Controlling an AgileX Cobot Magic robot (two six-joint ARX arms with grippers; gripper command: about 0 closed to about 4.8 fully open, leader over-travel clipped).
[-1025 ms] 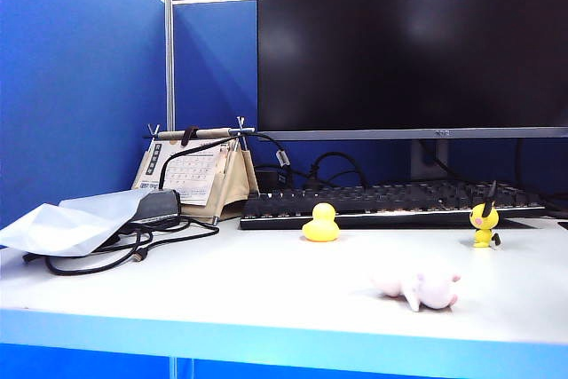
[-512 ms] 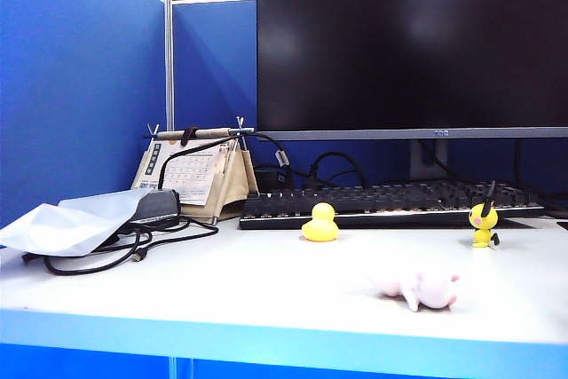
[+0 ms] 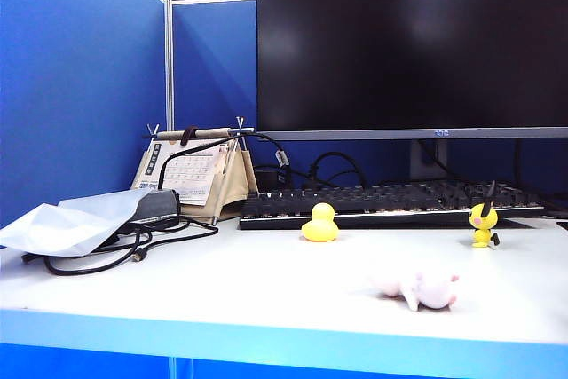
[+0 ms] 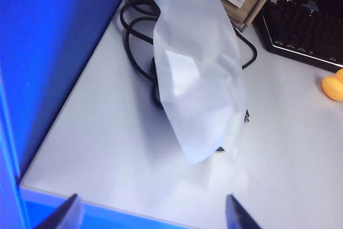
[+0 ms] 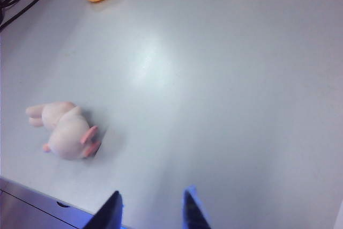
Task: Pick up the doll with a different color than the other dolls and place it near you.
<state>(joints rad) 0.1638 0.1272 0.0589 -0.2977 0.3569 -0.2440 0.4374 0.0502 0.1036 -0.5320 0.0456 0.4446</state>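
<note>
Nearest the front edge of the white desk [image 3: 222, 295], the pink-white rabbit doll [image 3: 419, 288] is lying on its side, ears pointing along the desktop, well forward of everything else. The right wrist view catches it too [image 5: 65, 131], toppled close to the desk's lip. The right gripper [image 5: 151, 207] hovers above that front edge, off to one side of the rabbit, touching nothing; its 2 fingertips stand a narrow gap apart with nothing between them, so it's released and carrying no load. The left gripper [image 4: 153, 213] hangs over the desk's other front corner, fingers spread wide and bare, looking down on a pale plastic bag [image 4: 198, 73] draped over a coil of black cable [image 4: 136, 30].

Further back, the 2 yellow dolls stand upright just in front of the black keyboard [image 3: 390, 201]: the rubber duck [image 3: 320, 223] near the middle, the black-eared yellow figure [image 3: 484, 219] over to the right, well apart from each other and from the rabbit. Left of the keyboard sits a small desk calendar [image 3: 197, 173]. Behind it all, a big dark monitor [image 3: 413, 42] and the blue partition wall [image 3: 80, 77].
</note>
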